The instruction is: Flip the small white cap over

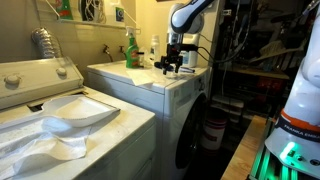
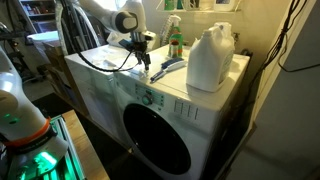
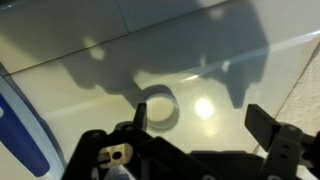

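Cap [image 3: 156, 108] looks like a small white plastic ring-ish thing. My guess is it's super light, rigid and pretty slick, the kind that skitters away on a glossy surface if you nudge it off-centre. It sits flat on the white machine top [image 3: 200, 40], not far from a blue and white object [image 3: 12, 135] at the edge of the wrist view. I can't pick it out in either exterior view, it's too small.

I'd pinch it across the rim on opposite sides of the wall, since there's nothing else to grab. Gripper [image 3: 198, 115] hangs right above it with the jaws spread wide, holding nothing and touching nothing as far as I can tell. One finger [image 3: 140, 112] lines up close to the cap's rim and the other is well off to the side, so it looks off-centre for a clean pinch.
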Robot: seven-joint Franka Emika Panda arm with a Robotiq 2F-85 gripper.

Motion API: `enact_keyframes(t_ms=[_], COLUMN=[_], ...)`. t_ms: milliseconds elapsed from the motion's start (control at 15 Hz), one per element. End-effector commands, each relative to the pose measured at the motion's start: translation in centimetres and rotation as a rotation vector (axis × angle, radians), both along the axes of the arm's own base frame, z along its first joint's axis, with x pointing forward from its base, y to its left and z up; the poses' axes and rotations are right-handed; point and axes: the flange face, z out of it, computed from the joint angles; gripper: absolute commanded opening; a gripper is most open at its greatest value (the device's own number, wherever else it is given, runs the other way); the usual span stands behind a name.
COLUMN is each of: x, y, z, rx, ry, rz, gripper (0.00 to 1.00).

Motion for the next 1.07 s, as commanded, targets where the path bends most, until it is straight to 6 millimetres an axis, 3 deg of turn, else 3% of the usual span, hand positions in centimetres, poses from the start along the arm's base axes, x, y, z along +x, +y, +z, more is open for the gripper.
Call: enact_keyframes(t_ms=[0,667,733,1000], x=[0.6,0.6,0.6,0.6], y=[-0.1,-1.3,-1.3,-1.3], z=[-0.5,-1.8,-1.8,-1.3], rx=[-0.015,-0.019,-0.018,-0.016], ry=[0.006,0.026,0.027,0.027], rz=[0.001,-0.008,-0.008,-0.008], gripper=[1.00,1.00,0.82,0.49])
